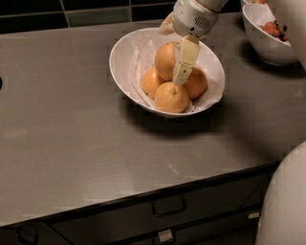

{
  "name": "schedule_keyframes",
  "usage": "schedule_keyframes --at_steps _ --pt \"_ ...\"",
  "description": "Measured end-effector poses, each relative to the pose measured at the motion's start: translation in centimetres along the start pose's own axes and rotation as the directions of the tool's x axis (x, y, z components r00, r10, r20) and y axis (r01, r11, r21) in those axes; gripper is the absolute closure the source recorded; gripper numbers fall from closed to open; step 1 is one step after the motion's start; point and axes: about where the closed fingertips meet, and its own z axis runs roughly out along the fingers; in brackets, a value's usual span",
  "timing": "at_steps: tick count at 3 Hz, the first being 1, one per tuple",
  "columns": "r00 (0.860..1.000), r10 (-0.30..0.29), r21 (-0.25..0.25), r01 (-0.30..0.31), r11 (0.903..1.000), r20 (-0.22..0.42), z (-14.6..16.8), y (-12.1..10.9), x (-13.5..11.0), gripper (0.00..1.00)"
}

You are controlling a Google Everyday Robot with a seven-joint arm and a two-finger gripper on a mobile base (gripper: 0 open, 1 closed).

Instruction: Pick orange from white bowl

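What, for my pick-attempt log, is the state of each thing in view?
Wide glossy white bowl: upright on the grey countertop, paper-lined.
Large dull yellowish-orange orange: resting atop the pile in that bowl.
Gripper: above that bowl, close to that orange.
Three smaller deep-orange oranges: lying in that bowl underneath.
Smaller white bowl: upright, holding red fruit.
Dark drawer: shut.

A grey countertop [71, 134] is backed by dark wall tiles [86, 14]. Three smaller oranges are gathered just below the gripper [180, 72]: one in front [171, 98], one at the left [151, 81], one at the right [198, 82]. A smaller white bowl [260, 45] of red fruit [272, 27] is set at the far right. A drawer handle [168, 206] is seen beneath the counter edge.
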Motion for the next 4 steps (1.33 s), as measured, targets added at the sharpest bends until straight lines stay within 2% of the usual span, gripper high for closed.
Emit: schedule_keyframes --at_steps 1,4 --pt "1.0 0.003 -0.008 -0.003 1.0 0.005 0.3 0.2 0.2 0.0" --pt "0.999 -0.03 -0.034 0.031 0.9989 0.032 2.2 -2.1 0.5 0.0"
